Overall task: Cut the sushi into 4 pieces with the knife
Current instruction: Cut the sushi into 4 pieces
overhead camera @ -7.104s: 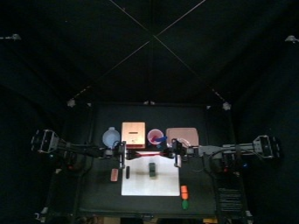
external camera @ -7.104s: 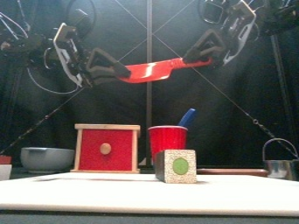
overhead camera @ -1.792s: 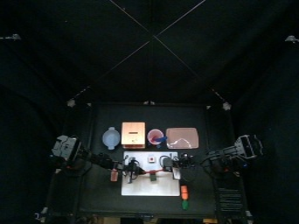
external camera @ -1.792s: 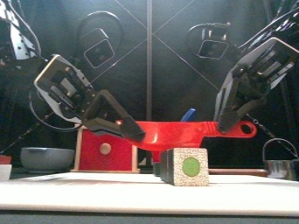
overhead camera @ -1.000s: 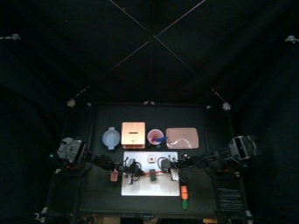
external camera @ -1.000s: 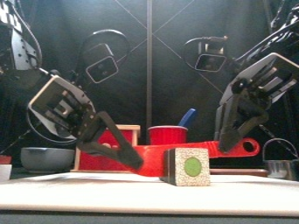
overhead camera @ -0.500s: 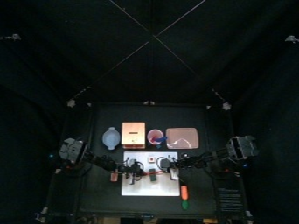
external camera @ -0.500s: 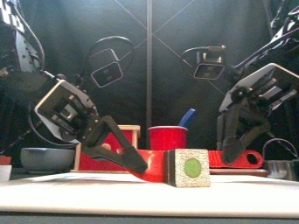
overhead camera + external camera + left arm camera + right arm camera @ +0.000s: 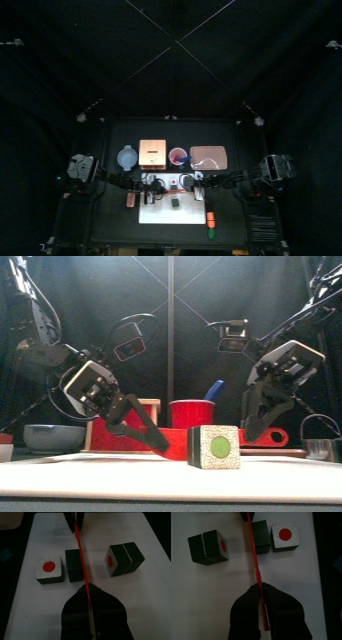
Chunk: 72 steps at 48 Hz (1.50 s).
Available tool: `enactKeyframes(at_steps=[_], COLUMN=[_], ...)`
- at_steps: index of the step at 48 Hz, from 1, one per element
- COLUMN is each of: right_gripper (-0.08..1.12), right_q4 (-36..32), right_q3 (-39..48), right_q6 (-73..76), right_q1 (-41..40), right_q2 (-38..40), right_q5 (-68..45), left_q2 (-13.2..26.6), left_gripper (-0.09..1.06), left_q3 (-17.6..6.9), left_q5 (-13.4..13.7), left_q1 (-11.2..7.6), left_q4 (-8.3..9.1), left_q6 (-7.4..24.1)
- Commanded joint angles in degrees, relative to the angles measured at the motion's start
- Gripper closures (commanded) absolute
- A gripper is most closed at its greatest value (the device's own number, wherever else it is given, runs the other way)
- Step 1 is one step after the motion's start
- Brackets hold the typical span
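Note:
Both grippers hold a red toy knife [image 9: 171, 443] edge-down at the level of the white cutting board [image 9: 167, 215]. My left gripper [image 9: 85, 592] is shut on one end, and my right gripper [image 9: 260, 592] is shut on the other. The blade [image 9: 79, 557] runs along the side of a single dark green sushi block [image 9: 72, 566]. On one side lies an end piece with a white face [image 9: 48, 569]. A pair of joined blocks [image 9: 125, 558] lies apart on the other side. In the front view the nearest piece [image 9: 213, 446] shows a speckled face with a green centre.
Behind the board stand a blue-grey bowl [image 9: 127, 157], a wooden box with a red drawer front [image 9: 120, 424], a red cup [image 9: 191, 413] holding a blue knife [image 9: 214, 389], and a pink tray [image 9: 209, 156]. A metal cutter [image 9: 318, 442] sits at the right. A toy carrot lies just off the board's right edge.
Both arms have come down together, lowering the red knife from above the sushi to board level behind the front piece.

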<state>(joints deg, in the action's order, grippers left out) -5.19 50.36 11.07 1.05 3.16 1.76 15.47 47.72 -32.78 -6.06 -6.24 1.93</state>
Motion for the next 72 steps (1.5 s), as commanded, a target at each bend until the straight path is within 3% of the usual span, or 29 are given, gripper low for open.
enactKeyframes(at_steps=[1,5,12,23,29,43,64,72], right_gripper=[0.95,0.95,0.95,0.95,0.95,0.95,0.95,0.95], right_q4=[0.1,0.1,0.1,1.0,1.8,3.1,3.1,3.7], right_q3=[-1.6,-1.5,-1.0,-0.4,0.1,0.7,0.3,0.3], right_q6=[0.0,0.1,0.1,0.2,0.2,0.2,0.2,0.2], right_q1=[-0.9,0.3,2.4,5.3,6.1,6.7,6.3,6.3], right_q2=[4.4,6.9,10.0,10.8,10.4,8.8,4.8,3.0], right_q5=[0.4,0.8,0.8,0.6,-0.1,-2.0,-2.8,-3.1], left_q2=[-3.7,-6.7,-9.5,-8.8,-7.5,-4.5,-2.0,-0.2], left_gripper=[0.76,0.76,0.76,0.76,0.76,0.76,0.76,0.76], left_q3=[-0.8,-1.0,-1.0,-1.8,-2.7,-4.9,-4.6,-4.5], left_q5=[1.1,2.7,3.3,3.3,3.3,3.8,4.0,4.0], left_q1=[-0.62,-2.29,-5.36,-9.58,-10.99,-12.3,-11.87,-11.87], left_q4=[1.23,2.02,2.29,2.29,2.29,2.29,2.02,0.44], left_q6=[0.3,0.3,0.3,0.3,0.3,0.2,-0.1,0.0])
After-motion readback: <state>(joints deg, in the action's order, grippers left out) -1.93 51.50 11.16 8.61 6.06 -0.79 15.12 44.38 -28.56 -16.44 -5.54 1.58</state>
